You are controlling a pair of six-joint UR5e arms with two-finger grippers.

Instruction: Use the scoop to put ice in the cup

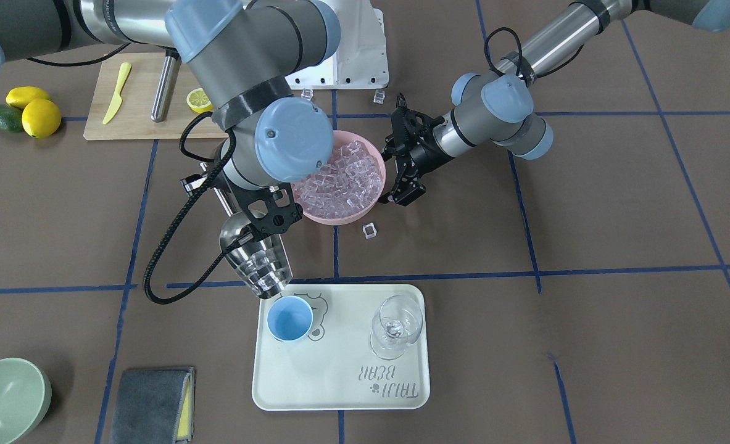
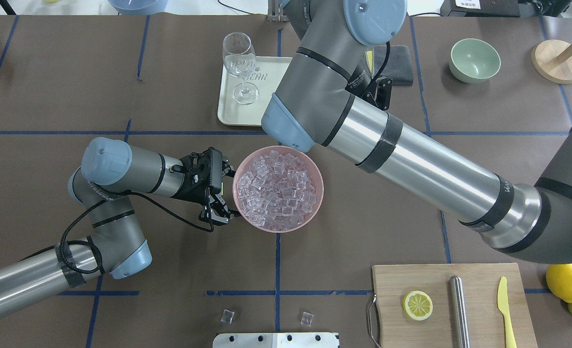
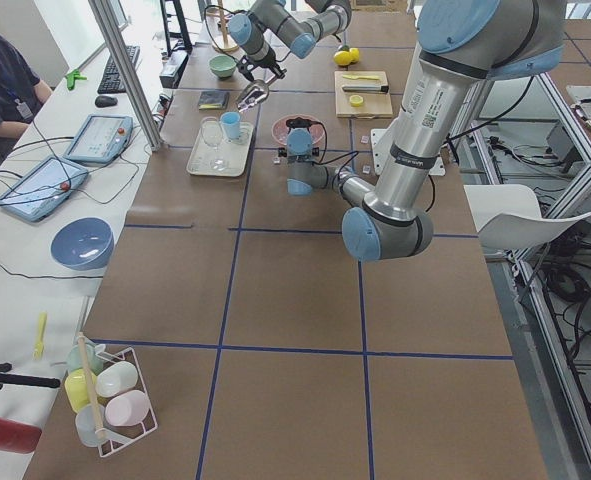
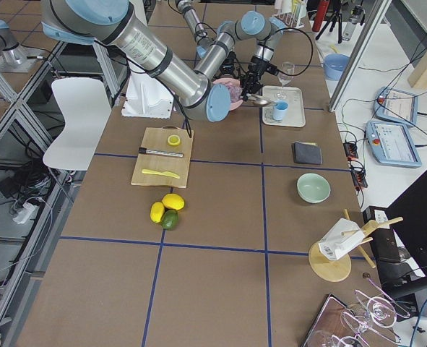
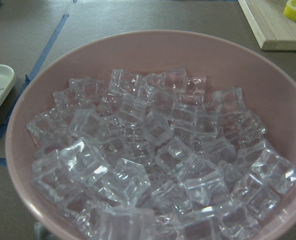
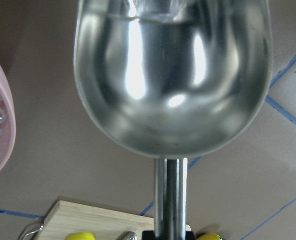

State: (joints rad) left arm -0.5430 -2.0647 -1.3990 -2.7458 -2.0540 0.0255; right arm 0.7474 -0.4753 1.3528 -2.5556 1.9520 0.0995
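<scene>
Several clear ice cubes sit at the lip of a shiny steel scoop. The scoop tilts downward left of centre in the front-facing view, its mouth just above the upper-left rim of a small light-blue cup. The cup stands upright in the upper-left corner of a cream tray, low in the middle of the frame, and its inside looks empty.

The cubes appear hard, slick and light, so they are likely to slide out together and could bounce off the narrow rim. The cup looks light enough to shift if the scoop knocks it.

The right gripper is closed around the scoop's thin round handle, well behind the bowl. That seems the right place to hold it, though smooth steel may twist between the fingers.

A clear wine glass stands on the right side of the tray. Above the tray, at mid-frame, a pink bowl is heaped with the same cubes, and one stray cube lies on the table just below it.

In the overhead view, the left gripper is spread wide and holds nothing. It sits at the bowl's left side, and whether it touches the rim is unclear.
</scene>
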